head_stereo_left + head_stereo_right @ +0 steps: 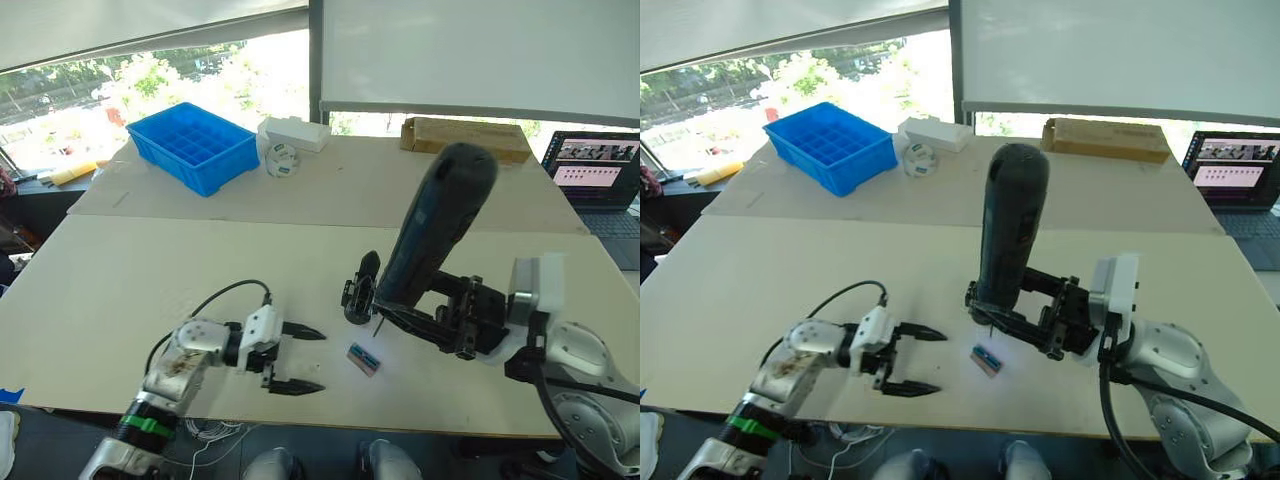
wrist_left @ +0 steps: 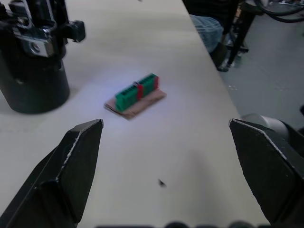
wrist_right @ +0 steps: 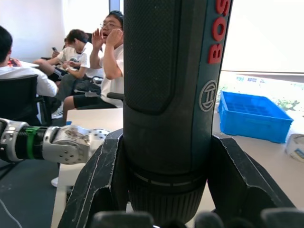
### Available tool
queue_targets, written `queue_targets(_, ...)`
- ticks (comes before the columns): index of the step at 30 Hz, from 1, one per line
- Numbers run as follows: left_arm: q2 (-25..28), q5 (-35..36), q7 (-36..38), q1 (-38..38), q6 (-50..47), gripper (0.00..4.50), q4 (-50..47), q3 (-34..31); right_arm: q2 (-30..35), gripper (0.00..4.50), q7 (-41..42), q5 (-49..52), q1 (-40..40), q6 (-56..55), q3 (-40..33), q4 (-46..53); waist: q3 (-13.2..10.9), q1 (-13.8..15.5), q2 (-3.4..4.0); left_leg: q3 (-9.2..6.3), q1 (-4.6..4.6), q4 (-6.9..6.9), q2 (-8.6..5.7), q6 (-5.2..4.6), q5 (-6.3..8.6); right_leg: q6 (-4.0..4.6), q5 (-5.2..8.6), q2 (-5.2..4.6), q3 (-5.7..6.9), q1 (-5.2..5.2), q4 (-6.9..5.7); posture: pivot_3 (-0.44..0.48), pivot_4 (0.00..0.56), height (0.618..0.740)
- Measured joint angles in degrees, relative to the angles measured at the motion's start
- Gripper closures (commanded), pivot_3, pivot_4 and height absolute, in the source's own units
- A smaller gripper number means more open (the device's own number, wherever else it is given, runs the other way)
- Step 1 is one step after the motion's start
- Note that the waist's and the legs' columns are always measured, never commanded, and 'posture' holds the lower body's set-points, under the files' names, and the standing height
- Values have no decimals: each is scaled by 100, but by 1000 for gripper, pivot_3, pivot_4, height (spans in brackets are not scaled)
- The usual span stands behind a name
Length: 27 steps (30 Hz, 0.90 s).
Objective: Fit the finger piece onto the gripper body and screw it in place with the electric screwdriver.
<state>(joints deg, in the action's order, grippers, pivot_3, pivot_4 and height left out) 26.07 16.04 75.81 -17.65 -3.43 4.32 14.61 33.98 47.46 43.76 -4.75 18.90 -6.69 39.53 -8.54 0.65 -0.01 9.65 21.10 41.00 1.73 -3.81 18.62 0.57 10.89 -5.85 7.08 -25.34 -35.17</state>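
The electric screwdriver [image 1: 435, 225] is a thick black tool standing tilted, its thin bit [image 1: 378, 325] pointing down just right of the gripper body. My right gripper [image 1: 400, 308] is shut on its lower end, and both fingers [image 3: 97, 185] clasp the barrel [image 3: 171, 95]. The gripper body [image 1: 357, 297] is a small black assembly on a round base [image 2: 31, 83] with a pointed black finger rising from it. A separate loose finger piece is out of view. My left gripper [image 1: 296, 358] is open low over the table, left of the body, with nothing between its fingers [image 2: 71, 161].
A small green-and-brown block [image 2: 137, 93] lies on the table [image 1: 150, 290] between my grippers. At the back stand a blue bin [image 1: 195, 145], white box [image 1: 295, 132], tape roll [image 1: 282, 158], cardboard box [image 1: 465, 138] and laptop [image 1: 598, 170]. People [image 3: 111, 52] sit beyond the table.
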Motion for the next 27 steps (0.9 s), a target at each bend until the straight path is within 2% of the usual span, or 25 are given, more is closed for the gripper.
queue_targets(4, -322, -313, -280, -82, 57, 22, 284, 339, -74, 2589, 222, -323, -14, -206, 192, -241, 0, -16, -1, 0, 0, 0, 2, 0, 0, 0, 0, 5, -2, -2, 1, 0, 150, 740)
queue_targets(11, -486, -535, -550, -432, 104, 22, 674, 387, -209, 2589, 462, -672, -13, -458, 395, -539, 0, -10, -2, -1, 1, 7, 7, 0, 0, 0, 0, 7, -1, 0, -1, 0, 150, 740)
queue_targets(27, -531, -695, -665, -415, 457, 22, 776, 423, -355, 2589, 710, -977, 96, -723, 601, -765, 0, -3, -1, -8, -2, 24, 8, -2, 0, 1, -1, 3, 1, 6, -10, 0, 150, 740)
